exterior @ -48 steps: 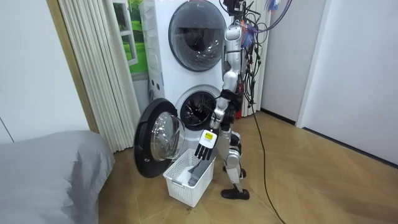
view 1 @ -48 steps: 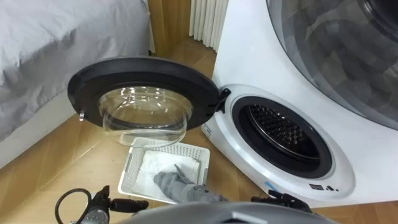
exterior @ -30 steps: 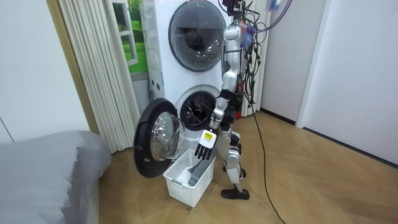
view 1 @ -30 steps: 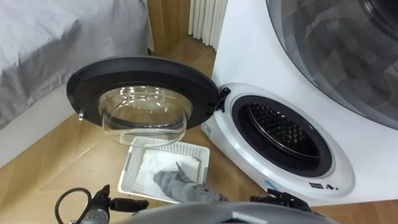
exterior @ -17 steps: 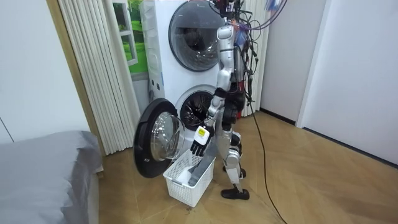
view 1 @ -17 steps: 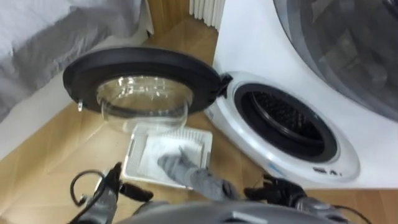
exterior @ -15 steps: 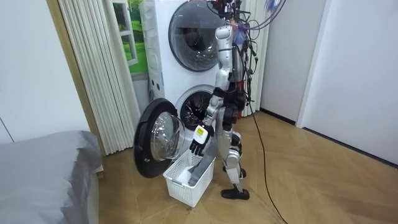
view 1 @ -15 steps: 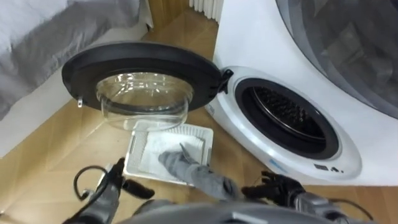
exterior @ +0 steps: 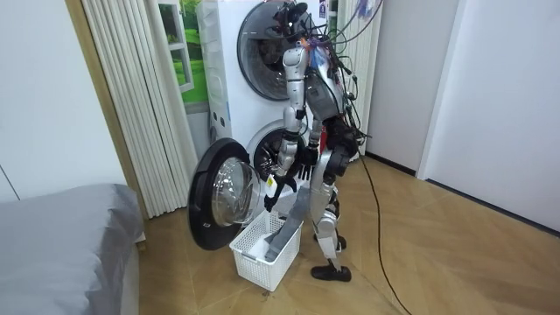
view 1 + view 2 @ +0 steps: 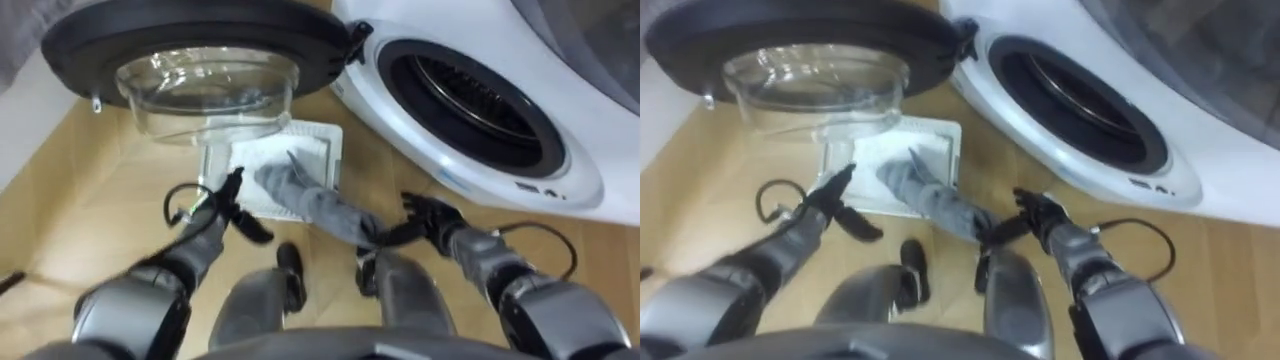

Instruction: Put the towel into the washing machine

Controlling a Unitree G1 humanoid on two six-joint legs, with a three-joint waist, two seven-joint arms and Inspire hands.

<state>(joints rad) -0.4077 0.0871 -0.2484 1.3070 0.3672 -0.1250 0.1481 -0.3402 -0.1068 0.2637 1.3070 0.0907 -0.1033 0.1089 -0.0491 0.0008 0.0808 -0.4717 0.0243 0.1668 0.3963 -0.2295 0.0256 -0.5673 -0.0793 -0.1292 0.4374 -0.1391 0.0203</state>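
The towel (image 10: 315, 205), a grey one, lay bunched in the white basket (image 10: 338, 160) on the floor. Its far end sat inside the basket, and its near end spilled over the near right rim toward the robot's feet. Neither hand held it. The left hand (image 10: 220, 205) hovered just beside the basket's near left corner with its fingers straight and spread, grasping nothing. The right hand (image 10: 432, 215) hung near the towel's trailing end, a little to its right, also released and empty with loosely extended fingers.

In the room view the robot stood bent forward over the basket, directly in front of the washing machine (image 10: 570, 165). The machine's door (image 10: 190, 30) was swung wide to the left above the basket. The drum opening (image 10: 470, 90) gaped on the far right.

The towel looked soft, limp and light. It would probably sag and trail from whatever point was pinched, and it seemed neither fragile nor slippery. The raised ridge in its middle, where the folds stood proud near the rim, seemed the best place to grip. A hold there should leave both ends hanging short, so they would be less likely to snag on the basket's rim or the drum's lip.
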